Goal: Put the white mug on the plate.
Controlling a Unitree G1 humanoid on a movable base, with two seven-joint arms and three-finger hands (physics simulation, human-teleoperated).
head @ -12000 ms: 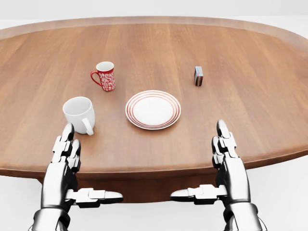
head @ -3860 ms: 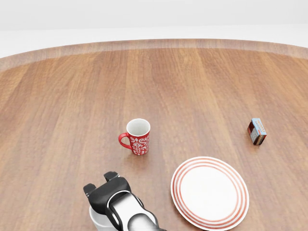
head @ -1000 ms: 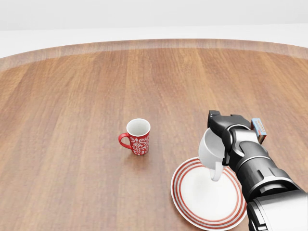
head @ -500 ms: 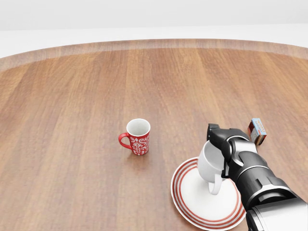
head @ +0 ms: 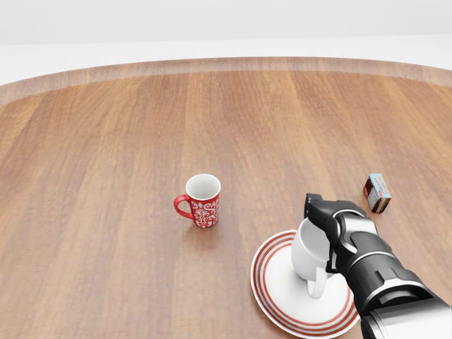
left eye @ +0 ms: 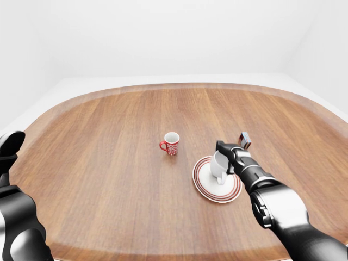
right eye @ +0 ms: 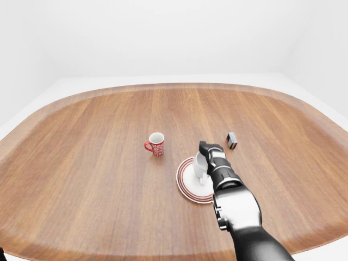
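Observation:
The white mug [head: 309,256] is in my right hand [head: 323,216], whose fingers close over its rim and far side. The mug is tilted, its handle pointing toward the bottom of the head view, and its base is at or just above the white plate with red rings [head: 279,307]. I cannot tell if it touches the plate. My right arm comes in from the bottom right. A dark part of my left arm [left eye: 13,212] shows at the left edge of the left-eye view, and its fingers are not clear.
A red patterned mug [head: 203,201] stands upright on the oval wooden table [head: 106,141], left of the plate. A small red and blue box [head: 377,193] stands to the upper right of the plate, close to my right hand.

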